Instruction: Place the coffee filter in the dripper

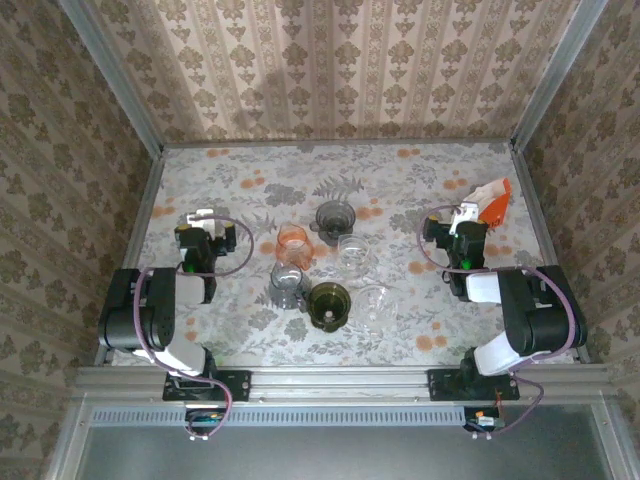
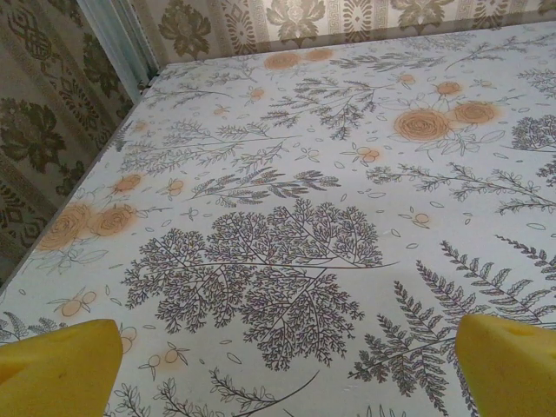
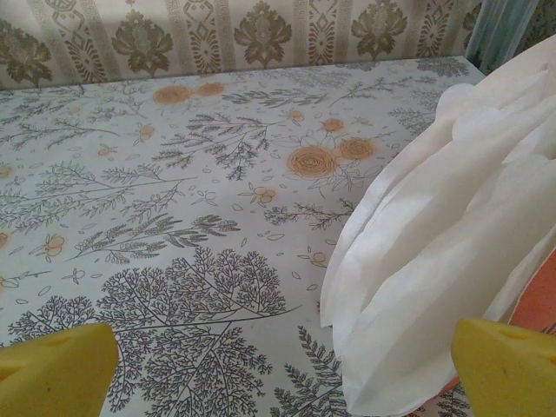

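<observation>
In the top external view, the right claw (image 1: pixel 465 222) is hovering over the flower-patterned tablecloth (image 1: pixel 400 180) with its jaws spread wide and gripping nothing. The stack of white pleated paper coffee filters (image 1: pixel 484 202) is lying just beyond it, toward the far right corner, in an orange holder (image 1: pixel 503 190). The left claw (image 1: pixel 205 228) is standing just as wide and empty, well apart from the filters. Between the arms an orange translucent dripper (image 1: pixel 292 240), a smoky grey dripper (image 1: pixel 335 216) and a dark olive dripper (image 1: pixel 328 305) are sitting among clear vessels (image 1: pixel 352 250) that are hard to tell apart. In the left wrist view, yellow fingertips (image 2: pixel 56 369) are framing patterned cloth. In the right wrist view, the filters are rising just ahead and to the right, cut off by the frame edge. Whether the right-hand tip is touching them cannot be told.
</observation>
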Robot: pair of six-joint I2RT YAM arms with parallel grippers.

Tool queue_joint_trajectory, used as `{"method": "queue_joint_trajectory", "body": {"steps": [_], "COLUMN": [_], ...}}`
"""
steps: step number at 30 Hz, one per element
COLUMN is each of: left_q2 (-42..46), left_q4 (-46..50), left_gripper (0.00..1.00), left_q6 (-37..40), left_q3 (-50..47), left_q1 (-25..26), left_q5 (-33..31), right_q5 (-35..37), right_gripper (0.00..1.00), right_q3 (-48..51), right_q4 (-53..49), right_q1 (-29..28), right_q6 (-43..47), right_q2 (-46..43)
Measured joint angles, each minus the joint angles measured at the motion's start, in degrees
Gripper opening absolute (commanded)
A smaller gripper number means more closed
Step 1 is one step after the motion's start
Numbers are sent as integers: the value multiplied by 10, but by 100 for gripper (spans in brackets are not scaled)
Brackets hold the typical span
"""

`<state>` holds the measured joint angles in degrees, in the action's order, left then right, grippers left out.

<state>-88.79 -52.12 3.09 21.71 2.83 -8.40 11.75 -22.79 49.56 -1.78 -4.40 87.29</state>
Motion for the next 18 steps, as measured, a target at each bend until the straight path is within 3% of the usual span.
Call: {"method": "queue_joint_trajectory", "body": {"steps": [18], "left_q2": [0], "left_q4": [0], "left_gripper": [100], "left_q6": [0], "left_q3": [0], "left_q1": [0], "left_q5": [5], "right_q5": [0], "right_gripper": [100], "right_q3": [0], "right_q4": [0], "right_q1": [0], "right_q6": [0], "right_q2": [0]}}
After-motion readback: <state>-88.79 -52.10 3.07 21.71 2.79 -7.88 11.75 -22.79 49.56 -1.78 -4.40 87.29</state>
